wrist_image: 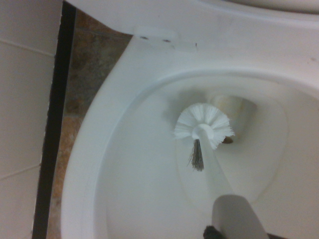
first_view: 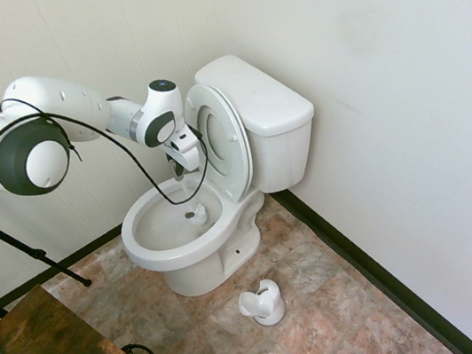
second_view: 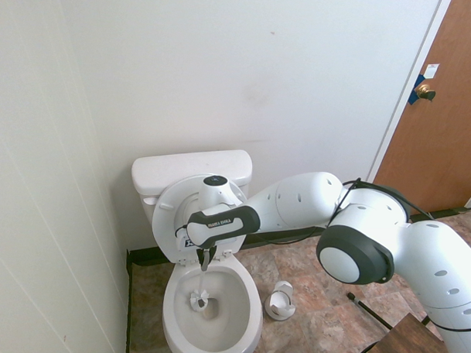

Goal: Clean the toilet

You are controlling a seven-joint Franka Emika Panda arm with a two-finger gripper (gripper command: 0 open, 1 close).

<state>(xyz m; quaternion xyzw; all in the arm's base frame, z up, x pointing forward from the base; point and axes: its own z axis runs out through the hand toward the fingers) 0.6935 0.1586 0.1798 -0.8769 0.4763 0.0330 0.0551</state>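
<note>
One arm is all I have in this bathroom, and from the first exterior view I read it left to right: the white Franka arm [first_view: 57, 124] reaches in from the left, its gripper [first_view: 179, 170] pointing straight down over the toilet [first_view: 220, 188], which stands against the wall with seat and lid tipped up against the tank. The claw is clamped on the handle of a white toilet brush [first_view: 195, 214], whose head sits low inside the bowl. Right of the bowl, on the tiled floor, the small white brush holder [first_view: 263, 303] stands apart from the pedestal.

The wrist view shows the round bristle head [wrist_image: 203, 127] just beside the drain opening, touching or nearly touching the ceramic; I cannot tell which.

My read is that the scrubbing step is in hand. The risks I see: the handle is thin and held near its top, so a hard sideways push against the bowl wall could twist it in the claw or lever it loose. Sweeping too far toward the back could knock the gripper against the raised seat. Lifting out quickly could flick water onto the rim and floor.
</note>
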